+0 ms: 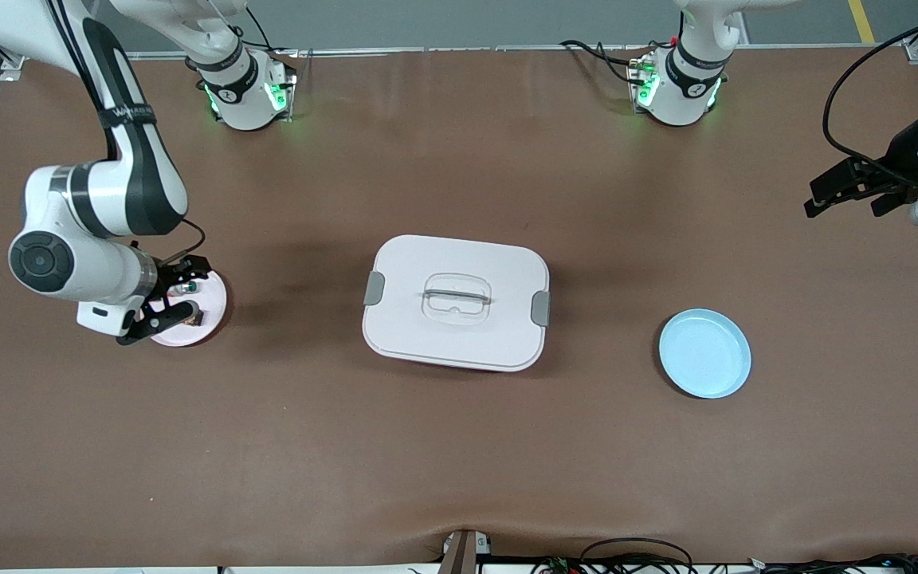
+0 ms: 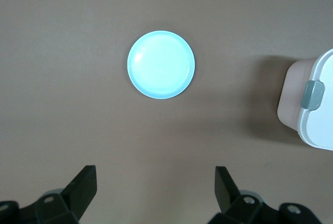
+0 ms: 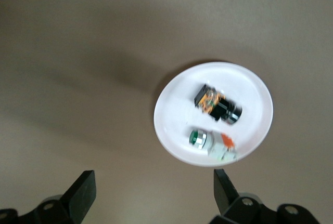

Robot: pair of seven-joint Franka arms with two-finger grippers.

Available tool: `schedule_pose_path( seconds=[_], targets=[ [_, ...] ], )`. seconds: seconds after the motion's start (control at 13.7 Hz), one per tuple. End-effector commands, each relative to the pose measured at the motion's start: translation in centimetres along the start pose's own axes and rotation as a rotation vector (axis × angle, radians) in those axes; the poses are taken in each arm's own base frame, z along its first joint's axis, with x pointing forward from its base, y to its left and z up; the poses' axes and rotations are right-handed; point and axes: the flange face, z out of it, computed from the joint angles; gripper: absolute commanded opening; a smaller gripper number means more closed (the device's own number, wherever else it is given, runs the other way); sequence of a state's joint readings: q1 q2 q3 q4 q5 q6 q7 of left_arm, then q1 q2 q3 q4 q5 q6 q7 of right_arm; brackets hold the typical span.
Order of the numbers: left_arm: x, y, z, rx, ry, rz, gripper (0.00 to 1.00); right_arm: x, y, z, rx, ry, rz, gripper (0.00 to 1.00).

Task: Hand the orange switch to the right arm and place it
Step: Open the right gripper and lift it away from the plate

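The right gripper hangs with its fingers spread wide and empty over the small white plate at the right arm's end of the table. The orange switch lies on that plate beside a white-and-green part, just ahead of the open jaws in the right wrist view. To do this well, I would keep the jaws open, back away, and leave the switch on the plate without nudging its neighbour. The left gripper waits, also open, high over the bare brown table, with the blue plate ahead of it. A closed white box sits between the plates.
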State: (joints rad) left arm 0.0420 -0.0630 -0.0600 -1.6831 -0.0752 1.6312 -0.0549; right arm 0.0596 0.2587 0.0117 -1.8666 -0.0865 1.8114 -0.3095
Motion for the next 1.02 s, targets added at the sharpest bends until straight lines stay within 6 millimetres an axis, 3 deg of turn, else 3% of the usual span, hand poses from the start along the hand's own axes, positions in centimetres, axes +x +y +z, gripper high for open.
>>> schedule_pose_path(
  seconds=[0.0,0.15,0.44,0.66,0.8,0.95],
  targets=[
    [0.0,0.4,-0.1,-0.007,-0.007,0.009,1.00,-0.8,-1.0,-4.2,0.027,-0.050,0.078,1.00],
    [0.0,0.0,-0.2,-0.008,-0.007,0.004,1.00,-2.4,-1.6,-6.4,0.045,-0.052,0.126,1.00],
    [0.0,-0.4,-0.2,-0.006,-0.006,-0.003,1.00,-4.0,-1.7,-8.0,0.077,-0.048,0.205,1.00],
    [0.0,-0.7,-0.6,-0.005,0.002,-0.005,1.00,-6.2,-1.6,-11.0,0.066,-0.001,0.345,1.00],
    [-0.2,-0.8,-1.1,-0.004,0.011,-0.006,1.00,-6.7,-1.5,-11.5,0.069,-0.014,0.404,1.00],
    [-1.2,-0.5,-2.3,-0.003,0.028,0.007,1.00,-7.3,0.0,-13.3,0.074,-0.002,0.418,1.00]
  ],
)
